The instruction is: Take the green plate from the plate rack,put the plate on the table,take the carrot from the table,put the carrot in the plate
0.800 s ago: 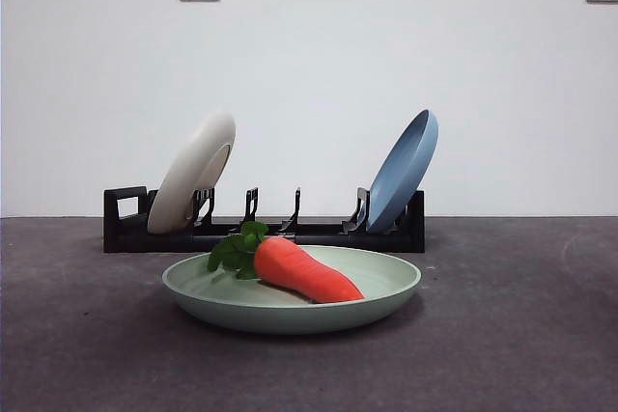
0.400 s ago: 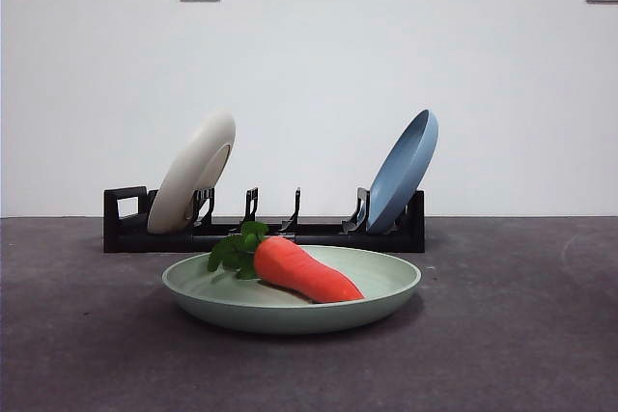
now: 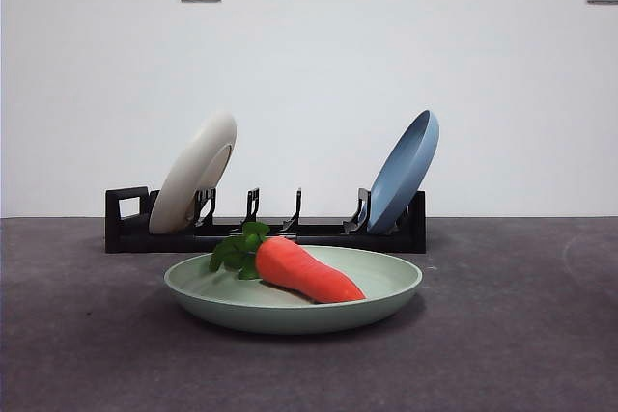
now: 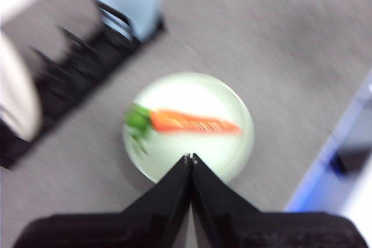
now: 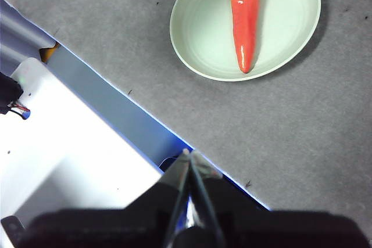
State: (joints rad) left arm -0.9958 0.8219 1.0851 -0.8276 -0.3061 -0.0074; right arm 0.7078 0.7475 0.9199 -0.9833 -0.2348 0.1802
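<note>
Resting carrot [image 3: 307,272] inside green plate [image 3: 381,298]

Even, bright light; front and right wrist views sharp, left wrist view blurred (probably motion).

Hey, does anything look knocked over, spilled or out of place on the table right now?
Nothing stands out. The carrot lies inside the green plate, flat on the table. The cream-white plate and light blue plate lean in the plate rack.

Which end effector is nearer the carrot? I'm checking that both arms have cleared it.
Right. The left end effector hangs shut at a distance from the green plate holding the carrot; the right end effector sits off the table edge.
</note>
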